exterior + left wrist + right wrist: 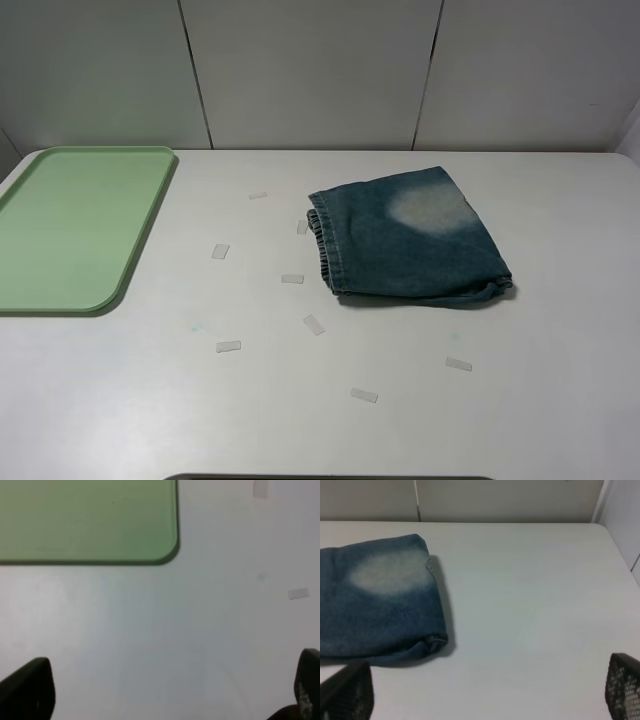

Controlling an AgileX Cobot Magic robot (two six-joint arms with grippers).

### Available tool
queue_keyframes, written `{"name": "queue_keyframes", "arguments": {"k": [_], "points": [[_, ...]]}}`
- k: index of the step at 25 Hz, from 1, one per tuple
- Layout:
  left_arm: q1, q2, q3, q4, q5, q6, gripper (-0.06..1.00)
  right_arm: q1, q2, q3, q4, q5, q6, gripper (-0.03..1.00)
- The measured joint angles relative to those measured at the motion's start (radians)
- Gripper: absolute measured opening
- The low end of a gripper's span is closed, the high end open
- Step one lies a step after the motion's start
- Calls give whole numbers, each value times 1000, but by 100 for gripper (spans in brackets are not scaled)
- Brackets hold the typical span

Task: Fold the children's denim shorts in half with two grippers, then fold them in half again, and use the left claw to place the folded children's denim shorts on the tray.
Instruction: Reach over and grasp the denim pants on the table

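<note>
The children's denim shorts [410, 238] lie folded in half on the white table, right of centre, elastic waistband toward the left and one pale faded patch facing up. The right wrist view shows them too [380, 597]. The pale green tray [75, 225] sits at the far left, and its corner [90, 520] fills part of the left wrist view. Neither arm appears in the high view. My left gripper [175, 690] hovers open over bare table beside the tray, holding nothing. My right gripper [485, 692] is open and empty, over bare table beside the shorts' leg end.
Several small strips of clear tape [221, 251] are stuck to the table between the tray and the shorts and toward the front. A pale panelled wall [320, 70] runs along the table's far edge.
</note>
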Motion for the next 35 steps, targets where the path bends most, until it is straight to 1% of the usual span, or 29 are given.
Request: {"name": "queue_keyframes", "arguments": {"k": [3,5,8,10,14,17,23,26,29,35], "points": [[-17,172,-79,-2,-20,16,94,0,0,0,0,0,0,70],[-50,282,-124,-5,-49,16,94,0,0,0,0,0,0,70],[-106,431,-172,-13,-117,18,94,0,0,0,0,0,0,70],[-145,526,-194,-25,-186,7,94,0,0,0,0,0,0,70],[-245,716,-232,-52,-336,-44,94,0,0,0,0,-1,0,70],[-342,854,-266,-62,-438,-96,94,0,0,0,0,-1,0,70],[-501,1125,-367,-62,-589,-204,94,0,0,0,0,-1,0,70],[-565,1238,-445,-62,-623,-228,94,0,0,0,0,-1,0,70],[-608,1340,-526,-62,-633,-265,94,0,0,0,0,-1,0,70],[-637,1498,-642,-62,-637,-344,94,0,0,0,0,-1,0,70]]}}
